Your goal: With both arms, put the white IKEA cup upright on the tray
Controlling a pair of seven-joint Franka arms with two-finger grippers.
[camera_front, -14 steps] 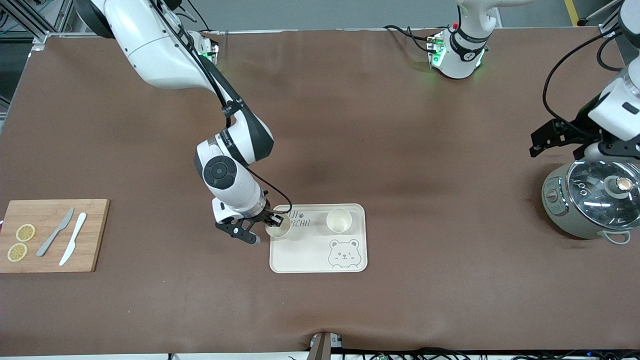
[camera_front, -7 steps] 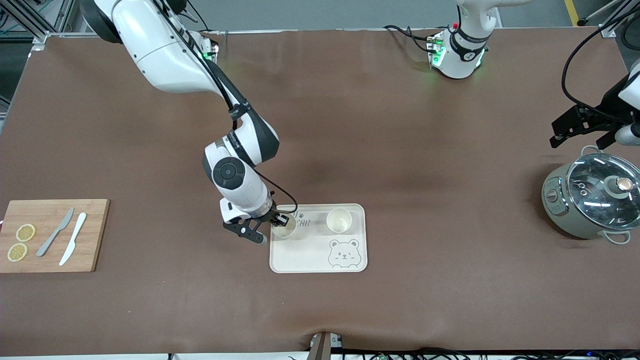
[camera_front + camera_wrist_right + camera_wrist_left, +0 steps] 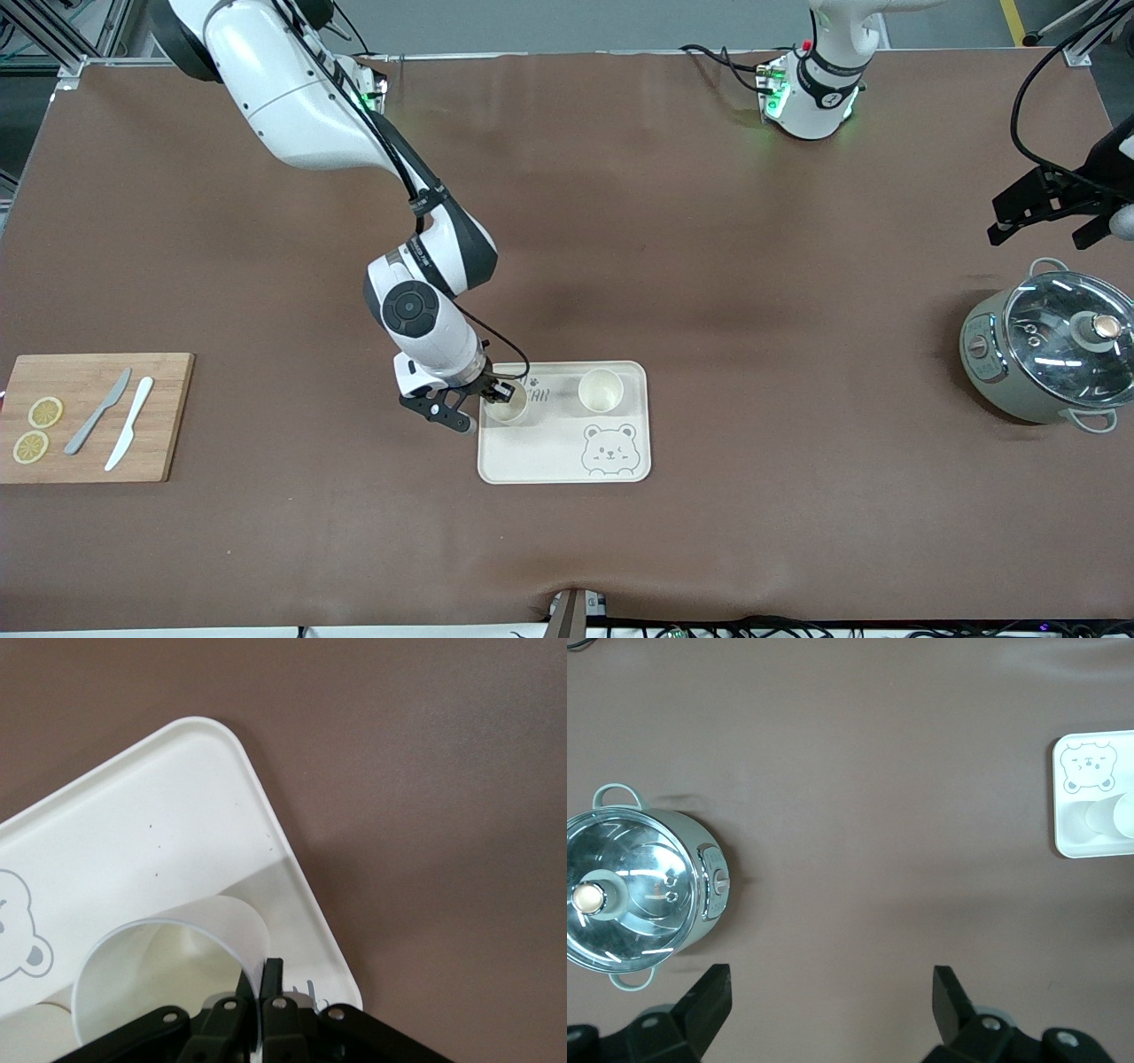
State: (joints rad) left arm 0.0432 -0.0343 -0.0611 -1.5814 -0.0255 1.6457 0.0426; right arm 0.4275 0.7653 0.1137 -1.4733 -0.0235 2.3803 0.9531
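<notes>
Two cups stand upright on the tray [image 3: 564, 456] — my right gripper [image 3: 493, 395] pinches the rim of one cup [image 3: 506, 406]; I'd release gently, then lift straight up — left gripper [image 3: 1051, 211] waits spread wide above the table near the pot [image 3: 1044, 359]

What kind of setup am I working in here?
Probably a robot lab bench staged as a kitchen: a brown-covered table holding a tray with two white cups, a cutting board with lemon slices and knives, and a glass-lidded cooker.
</notes>
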